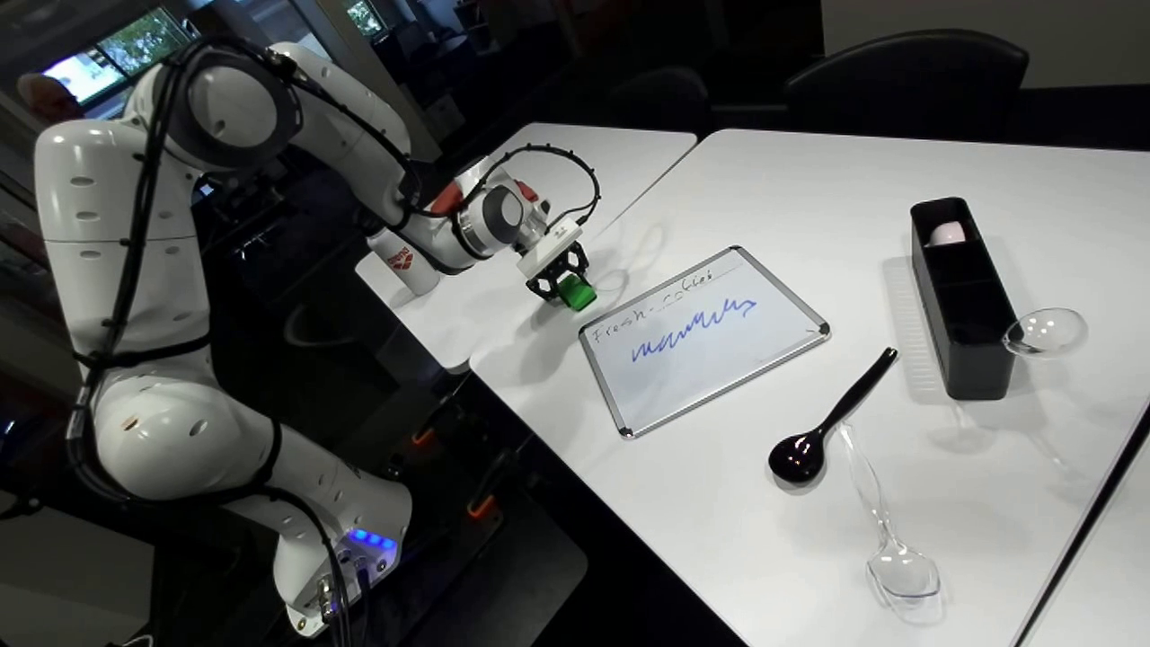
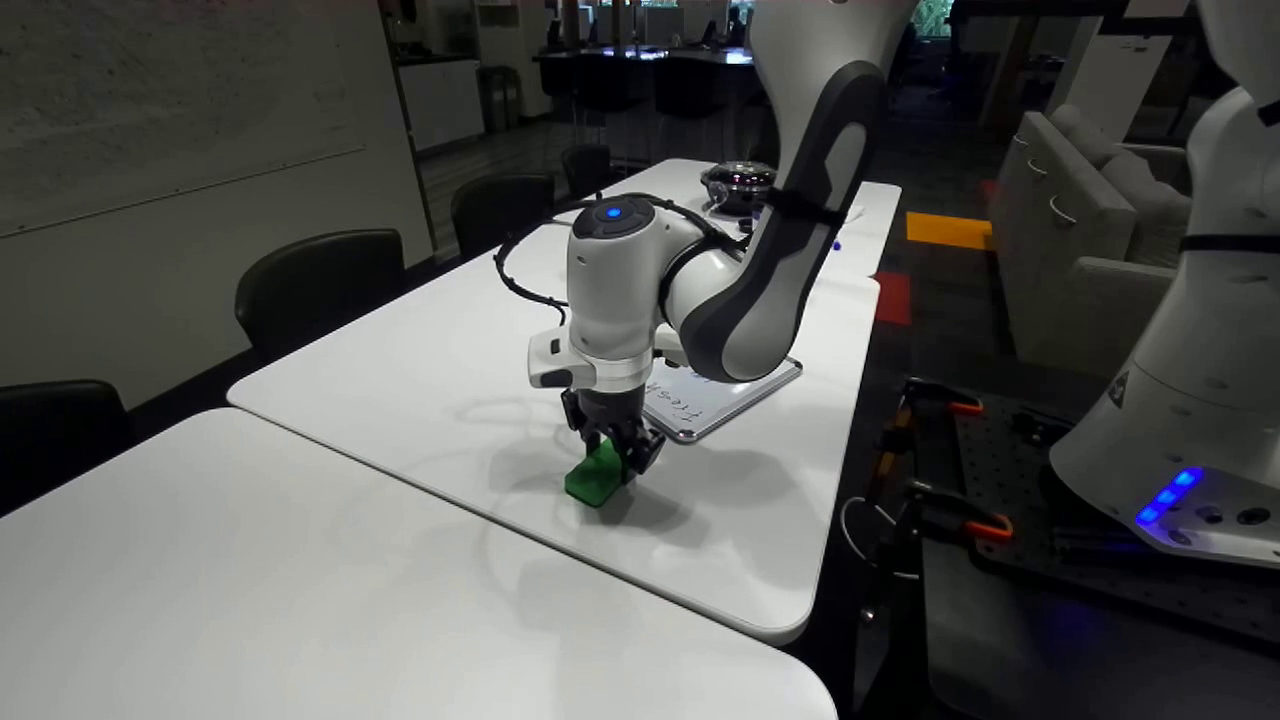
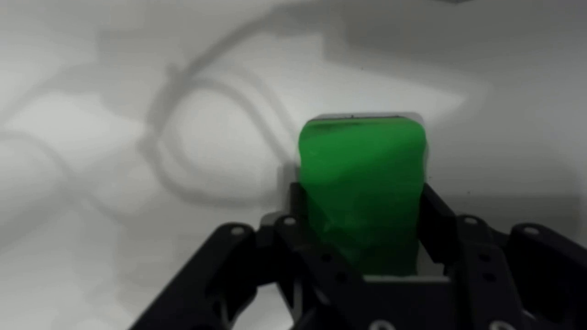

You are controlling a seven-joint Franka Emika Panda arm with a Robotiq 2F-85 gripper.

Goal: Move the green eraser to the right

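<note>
My black jointed fingers are clamped on the small bright green rectangular eraser, pressing on what look like its two longer sides. It sits on the smooth white table or a sliver above it; I can't tell which. In an exterior view it lies just beyond the far left corner of the thin grey-framed whiteboard, not touching it as far as I can see.

I judge it very light, probably foam or felt, so lifting should be no strain. I'd expect it to give a little under the squeeze, and I can't see it breaking; a moderate grip ought to do. The sides look dull rather than slick, so slipping seems unlikely. My hold is towards one end, though, with much of the block jutting out past the fingers, so it might pivot or dip. The middle of the long sides would be steadier, but for so little weight I'd trust this one. Going right in that view crosses the whiteboard, so I'd lift enough to clear its edge.
</note>
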